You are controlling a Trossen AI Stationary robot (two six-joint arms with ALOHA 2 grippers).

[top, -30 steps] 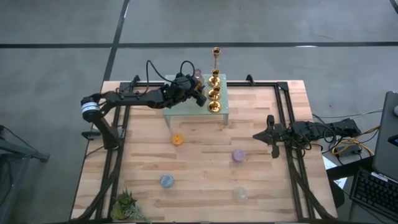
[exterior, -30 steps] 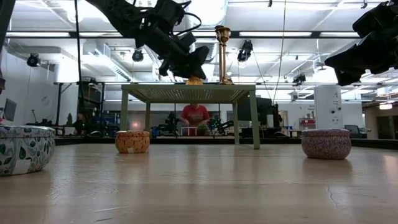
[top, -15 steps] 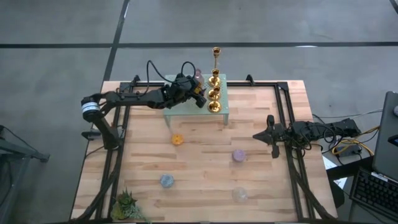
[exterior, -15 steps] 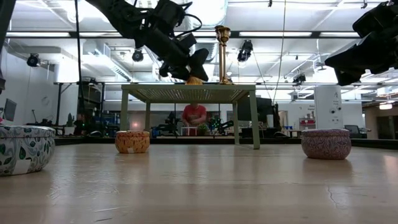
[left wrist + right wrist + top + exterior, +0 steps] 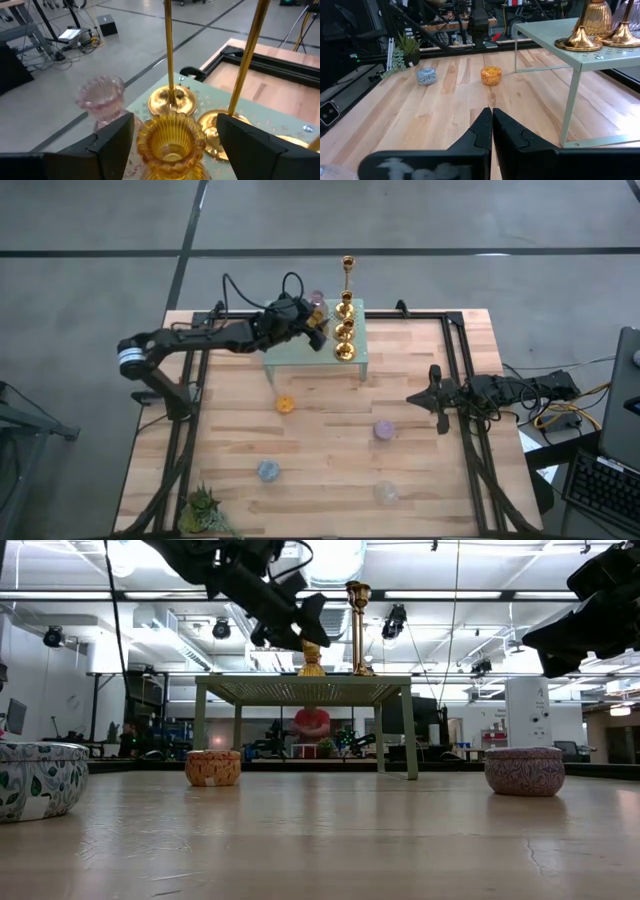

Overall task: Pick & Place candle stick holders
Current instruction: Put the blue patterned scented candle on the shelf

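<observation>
Backing off along the stand [image 5: 315,352], my left tool [image 5: 172,137] has let its fingers spread wide around the amber holder [image 5: 171,136], which sits on the stand beside the gold candlesticks [image 5: 344,330]. My right tool [image 5: 412,399] waits shut, right of the stand.

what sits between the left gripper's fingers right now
In the left wrist view, the amber glass holder stands on the mint-green stand between the open fingers of the left gripper, with a gap on each side.
</observation>
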